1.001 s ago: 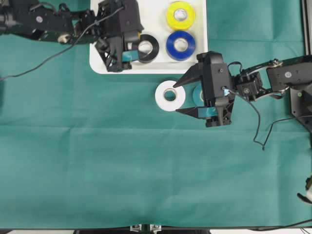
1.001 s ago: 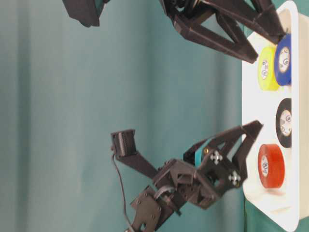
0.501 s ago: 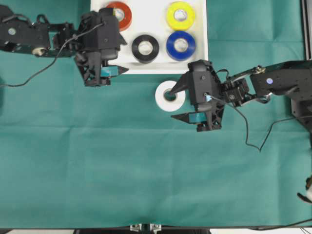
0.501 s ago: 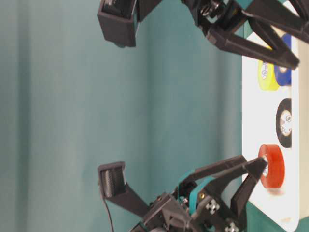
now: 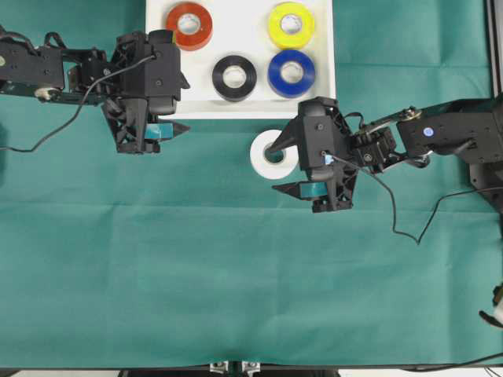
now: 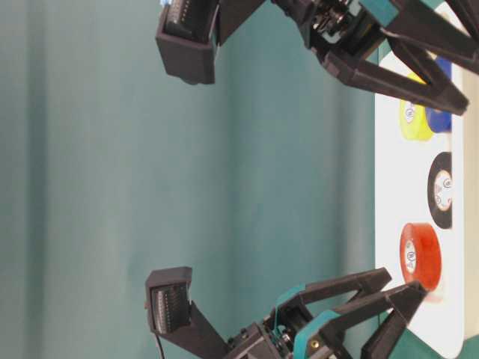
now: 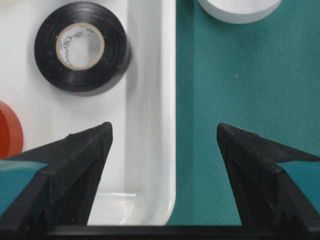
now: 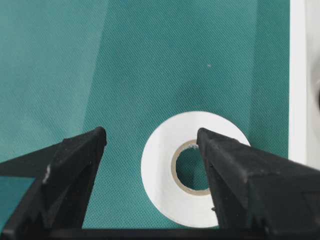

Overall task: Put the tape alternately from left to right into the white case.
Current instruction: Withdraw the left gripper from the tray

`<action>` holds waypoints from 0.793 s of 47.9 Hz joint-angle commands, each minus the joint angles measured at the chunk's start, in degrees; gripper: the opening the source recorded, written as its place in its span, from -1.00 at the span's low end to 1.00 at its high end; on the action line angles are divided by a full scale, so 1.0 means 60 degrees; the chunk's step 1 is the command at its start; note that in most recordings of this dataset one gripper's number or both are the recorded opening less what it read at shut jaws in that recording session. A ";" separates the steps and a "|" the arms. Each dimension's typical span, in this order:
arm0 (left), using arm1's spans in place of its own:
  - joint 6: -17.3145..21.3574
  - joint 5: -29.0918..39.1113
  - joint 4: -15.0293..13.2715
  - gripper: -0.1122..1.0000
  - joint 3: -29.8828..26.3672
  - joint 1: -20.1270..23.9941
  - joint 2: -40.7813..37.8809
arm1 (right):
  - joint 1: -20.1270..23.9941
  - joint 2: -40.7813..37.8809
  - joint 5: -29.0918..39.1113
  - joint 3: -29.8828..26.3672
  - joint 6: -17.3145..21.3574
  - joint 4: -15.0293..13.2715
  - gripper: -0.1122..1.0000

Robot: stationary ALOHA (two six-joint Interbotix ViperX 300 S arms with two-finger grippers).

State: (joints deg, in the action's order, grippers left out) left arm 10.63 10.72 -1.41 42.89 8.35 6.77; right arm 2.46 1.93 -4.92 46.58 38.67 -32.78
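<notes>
Field notes, mid-task. The white case point(image 5: 240, 110) sat at the far edge of the table point(image 5: 196, 275), which was covered in green cloth. Four rolls lay flat inside it: red tape point(image 5: 189, 25) at the far left, black tape point(image 5: 234, 78) near the front rim, yellow tape point(image 5: 291, 24) at the far right, blue tape point(image 5: 291, 73) just in front of the yellow. Only the blue and yellow touched each other.

My left end effector point(image 5: 177, 111) hung at the case's near left corner, fingers spread wide apart, holding nothing. Through the left wrist camera one finger lay over the white floor of the case, the other over the cloth, with the case's rim between them; the black roll lay ahead and to the left.

White tape point(image 5: 274, 155) lay flat on the cloth just in front of the case's front rim, apart from it, below the gap between black and blue. My right end effector point(image 5: 288, 166) pointed at it from the right, fingers wide apart, empty. Through the right wrist camera one finger overlapped the roll's right side and the other stood off to its left; whether either touched it, I could not tell.
</notes>
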 commanded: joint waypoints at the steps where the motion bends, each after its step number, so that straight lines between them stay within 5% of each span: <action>1: -0.0015 0.0015 0.0000 0.79 -0.0132 -0.0059 0.0220 | 0.0029 0.0088 0.0059 -0.0205 0.0029 0.0015 0.61; 22: -0.0088 0.1245 -0.0015 0.79 -0.0176 -0.0835 0.0249 | 0.0044 0.0088 0.0059 -0.0205 0.0044 0.0015 0.61; 38: -0.0791 0.1450 -0.0015 0.79 -0.0146 -0.1553 0.0498 | 0.0044 0.0088 0.0059 -0.0205 0.0044 0.0015 0.61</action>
State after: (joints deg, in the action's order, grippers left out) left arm 6.33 19.60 -1.41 42.80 -0.35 8.35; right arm 2.55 1.93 -4.39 46.41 38.85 -32.78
